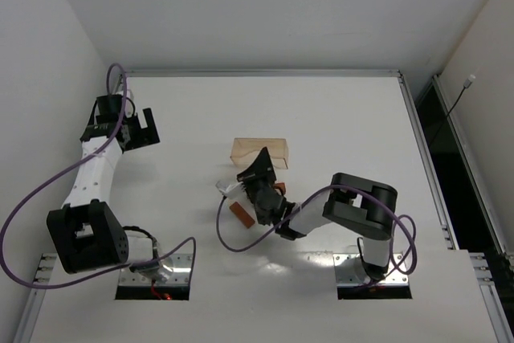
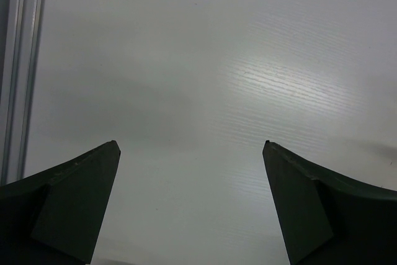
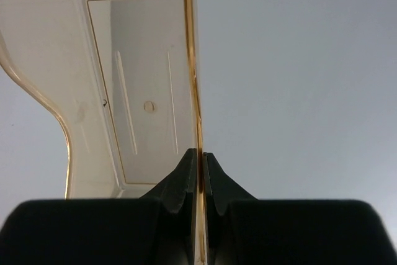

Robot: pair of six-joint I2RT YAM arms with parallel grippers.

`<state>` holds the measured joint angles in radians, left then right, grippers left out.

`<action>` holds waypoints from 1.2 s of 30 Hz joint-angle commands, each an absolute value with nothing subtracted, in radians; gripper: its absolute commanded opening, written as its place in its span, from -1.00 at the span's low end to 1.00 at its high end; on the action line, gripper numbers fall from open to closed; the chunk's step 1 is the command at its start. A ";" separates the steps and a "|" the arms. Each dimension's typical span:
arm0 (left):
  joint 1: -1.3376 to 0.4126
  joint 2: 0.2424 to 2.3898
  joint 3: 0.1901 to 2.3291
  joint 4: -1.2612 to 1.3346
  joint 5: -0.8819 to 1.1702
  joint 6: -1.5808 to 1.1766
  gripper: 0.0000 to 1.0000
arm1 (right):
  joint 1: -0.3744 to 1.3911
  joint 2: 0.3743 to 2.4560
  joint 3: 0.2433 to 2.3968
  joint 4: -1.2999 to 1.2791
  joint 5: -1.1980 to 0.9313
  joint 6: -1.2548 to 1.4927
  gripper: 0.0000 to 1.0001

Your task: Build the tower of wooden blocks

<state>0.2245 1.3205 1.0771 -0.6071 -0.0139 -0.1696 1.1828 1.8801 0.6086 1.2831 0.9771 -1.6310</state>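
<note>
Left claw hangs over bare table at the far left, well apart from the work, its jaws spread wide with nothing between them. Toward the middle, the wood blocks lie loose on the table: a reddish-brown bar and, partly hidden by the arm, a smaller reddish-brown block. No tower stands yet. Just behind them, the right claw is pinched on one wall of the translucent tan tray, which looks empty in the wrist view. The step in hand seems to be clearing the tray. Next it should be set aside and let go, then a block gripped.
</note>
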 commanded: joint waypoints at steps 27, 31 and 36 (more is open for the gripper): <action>0.229 1.358 1.175 -0.621 0.210 -0.121 0.99 | 0.169 1.940 1.804 -0.842 -0.153 -0.117 -1.00; 0.219 1.358 1.175 -0.621 0.219 -0.103 0.99 | -0.009 2.040 1.907 -0.870 -0.273 -0.147 -1.00; 0.219 1.367 1.175 -0.612 0.210 -0.084 0.99 | -0.115 2.181 2.057 -0.861 -0.241 -0.172 -1.00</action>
<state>0.2230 1.3617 1.1378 -0.6319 0.1944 -0.1066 -0.1024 2.1456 1.9732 -0.8509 -0.1661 -0.1642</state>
